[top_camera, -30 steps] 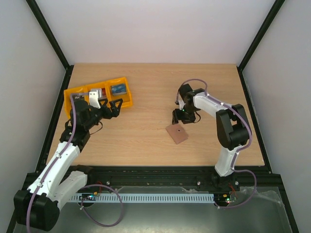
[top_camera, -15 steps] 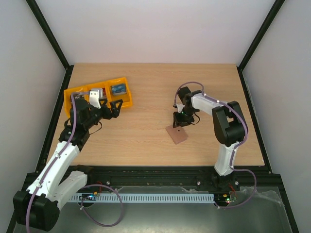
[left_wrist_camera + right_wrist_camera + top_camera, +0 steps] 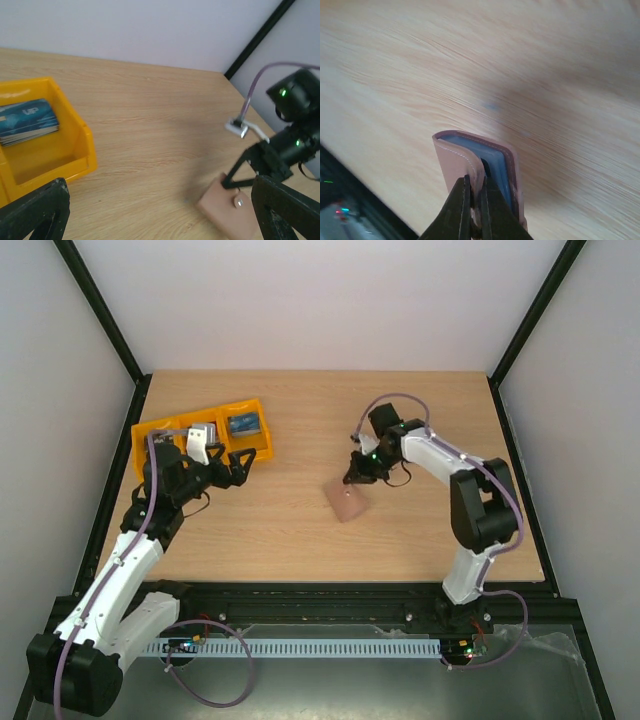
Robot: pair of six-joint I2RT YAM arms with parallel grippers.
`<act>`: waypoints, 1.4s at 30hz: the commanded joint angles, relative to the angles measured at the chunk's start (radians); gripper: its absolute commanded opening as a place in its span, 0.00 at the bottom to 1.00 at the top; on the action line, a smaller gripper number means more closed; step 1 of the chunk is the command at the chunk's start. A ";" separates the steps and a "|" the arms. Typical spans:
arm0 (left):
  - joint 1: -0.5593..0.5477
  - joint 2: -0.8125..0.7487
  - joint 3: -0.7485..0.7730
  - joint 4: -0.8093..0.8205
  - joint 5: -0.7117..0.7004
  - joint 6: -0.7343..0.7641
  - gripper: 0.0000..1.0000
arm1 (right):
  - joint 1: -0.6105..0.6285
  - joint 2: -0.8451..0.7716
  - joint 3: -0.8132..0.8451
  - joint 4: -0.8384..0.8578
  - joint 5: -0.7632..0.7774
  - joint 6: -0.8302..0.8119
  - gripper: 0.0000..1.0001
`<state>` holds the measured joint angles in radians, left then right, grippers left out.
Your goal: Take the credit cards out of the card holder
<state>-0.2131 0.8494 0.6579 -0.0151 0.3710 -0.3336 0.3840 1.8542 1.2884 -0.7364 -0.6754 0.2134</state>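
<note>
The tan card holder (image 3: 346,502) hangs tilted just above the table's middle, held by one flap. My right gripper (image 3: 355,478) is shut on that flap; in the right wrist view the fingers (image 3: 462,207) pinch the tan leather (image 3: 455,160), and a pale blue-grey inner face shows beside them. No card shows sticking out of the holder. Blue credit cards (image 3: 27,120) lie in the right compartment of the yellow tray (image 3: 243,424). My left gripper (image 3: 240,462) stands open in front of the tray with nothing between its fingers. The left wrist view shows the holder (image 3: 227,207) at the lower right.
The yellow three-compartment tray (image 3: 160,430) sits at the back left of the wooden table, its near wall (image 3: 85,145) close to my left gripper. A black frame edges the table on both sides and in front.
My right gripper has closed on the card holder's flap and lifted it, carrying it a little to the left. The left arm has barely moved.
</note>
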 commanded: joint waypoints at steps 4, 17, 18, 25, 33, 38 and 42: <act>-0.005 0.010 0.031 0.182 0.273 -0.075 1.00 | 0.042 -0.286 0.070 0.430 -0.241 0.284 0.02; -0.081 0.078 0.056 0.464 0.445 -0.154 0.78 | 0.207 -0.391 0.094 0.959 -0.309 0.517 0.02; -0.084 0.078 0.057 0.472 0.448 -0.155 0.65 | 0.211 -0.392 0.095 0.959 -0.313 0.512 0.02; -0.107 0.092 0.076 0.487 0.453 -0.159 0.03 | 0.227 -0.389 0.107 0.962 -0.340 0.498 0.02; -0.119 0.094 0.134 0.222 0.037 -0.102 0.02 | 0.229 -0.347 0.303 0.334 0.368 0.244 0.43; -0.129 0.104 0.175 0.130 -0.085 0.021 0.02 | 0.307 -0.330 0.372 0.221 0.516 0.133 0.47; -0.130 0.098 0.145 0.187 -0.052 -0.020 0.02 | 0.468 -0.288 0.408 0.268 0.633 0.070 0.48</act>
<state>-0.3370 0.9573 0.7959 0.1474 0.3607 -0.3710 0.7086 1.5215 1.6306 -0.4126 -0.2333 0.3969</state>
